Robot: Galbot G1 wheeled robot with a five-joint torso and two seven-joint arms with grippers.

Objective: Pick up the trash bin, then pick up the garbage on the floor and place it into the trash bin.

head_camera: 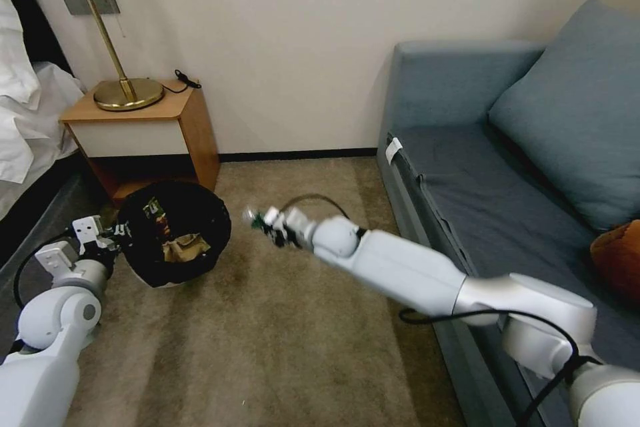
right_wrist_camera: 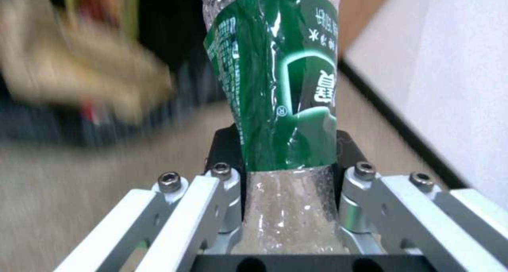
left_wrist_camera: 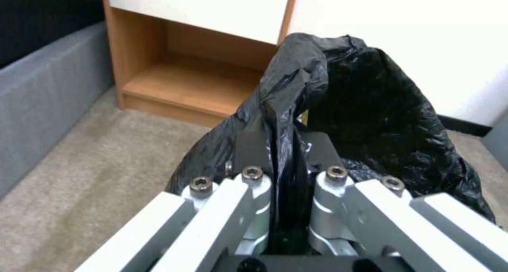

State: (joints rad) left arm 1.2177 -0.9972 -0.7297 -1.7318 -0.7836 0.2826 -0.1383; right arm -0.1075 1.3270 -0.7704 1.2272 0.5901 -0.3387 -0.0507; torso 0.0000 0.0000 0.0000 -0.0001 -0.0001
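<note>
The trash bin, white with a glossy black bag over its rim, tilts toward me held above the beige carpet floor beside the nightstand. My left gripper is shut on the bin's left rim, pinching the black bag between its fingers. Inside the bin lie a crumpled tan paper bag and a wrapper. My right gripper hovers just right of the bin, shut on a small clear bottle with a green label. The bottle sticks out toward the bin.
A wooden nightstand with a brass lamp stands behind the bin. A bed with white linen is at the left, a blue-grey sofa with a cushion at the right. Open carpet lies in front.
</note>
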